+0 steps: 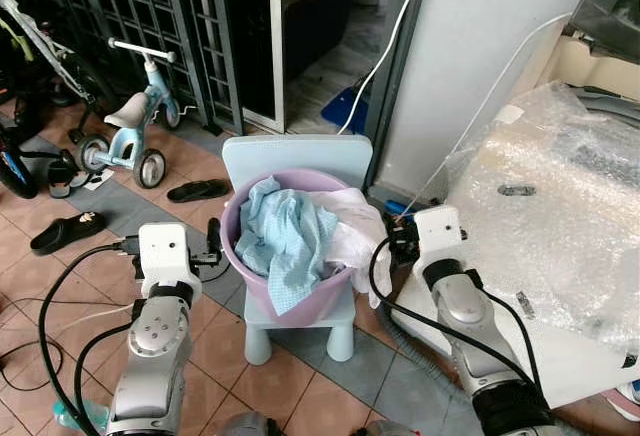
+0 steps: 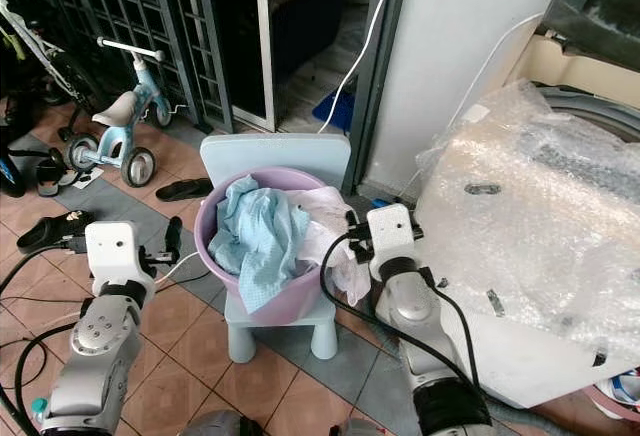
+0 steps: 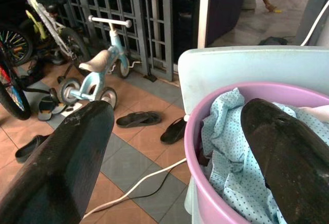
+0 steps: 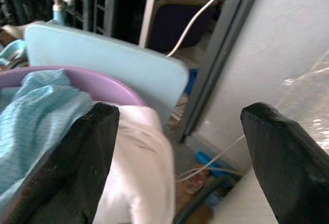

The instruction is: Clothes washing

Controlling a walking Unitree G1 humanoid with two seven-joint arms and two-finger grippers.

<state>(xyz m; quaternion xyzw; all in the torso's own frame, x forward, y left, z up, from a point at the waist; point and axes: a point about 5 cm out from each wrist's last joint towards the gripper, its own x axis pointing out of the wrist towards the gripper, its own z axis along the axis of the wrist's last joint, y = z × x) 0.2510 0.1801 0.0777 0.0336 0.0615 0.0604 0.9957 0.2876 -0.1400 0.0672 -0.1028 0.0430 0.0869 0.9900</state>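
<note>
A purple basin (image 1: 297, 308) stands on a small light-blue child's chair (image 1: 300, 154). It holds a light-blue dotted cloth (image 1: 285, 238) and a white cloth (image 1: 352, 224) that hangs over its right rim. My left gripper (image 3: 177, 113) is open just left of the basin. On the basin's right side my right gripper (image 4: 180, 111) is open beside the white cloth (image 4: 139, 167), and nothing is held. At the right stands a white washing machine (image 1: 560, 206) under bubble wrap.
A child's balance bike (image 1: 135, 121), black sandals (image 1: 197, 190) and a shoe (image 1: 65, 228) lie on the tiled floor to the left. Cables (image 1: 60, 286) trail near my left arm. A metal gate (image 1: 150, 6) and a white pillar (image 1: 480, 56) stand behind the chair.
</note>
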